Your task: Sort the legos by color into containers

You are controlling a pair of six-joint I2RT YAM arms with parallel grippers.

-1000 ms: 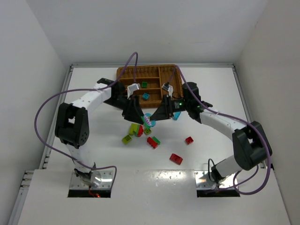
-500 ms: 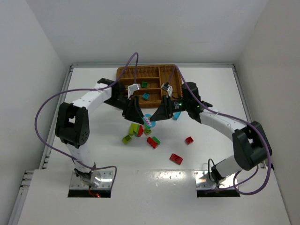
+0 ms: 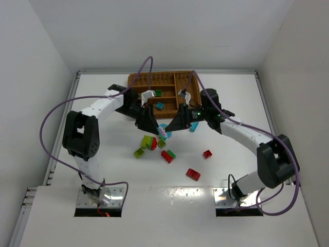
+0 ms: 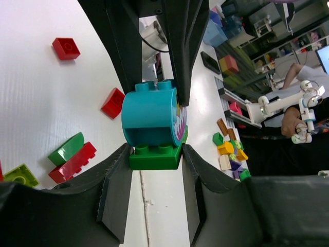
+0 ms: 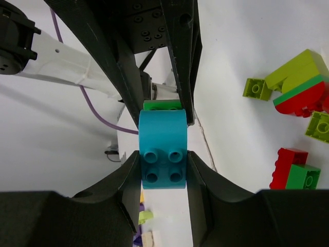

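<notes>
The left gripper (image 4: 156, 150) is closed on the green brick (image 4: 154, 158). The right gripper (image 5: 162, 157) is closed on the teal brick (image 5: 162, 131) stacked on it. The pair is held above the table (image 3: 231, 103), just before the wicker tray (image 3: 139, 81). Each arm should pull straight along the studs, without twisting, so that neither brick slips.

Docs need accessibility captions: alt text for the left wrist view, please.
The left gripper is shut on a green brick joined to a teal rounded brick, which the right gripper clamps from the opposite side. On the white table behind lie a red brick and a green-and-red stack.
</notes>
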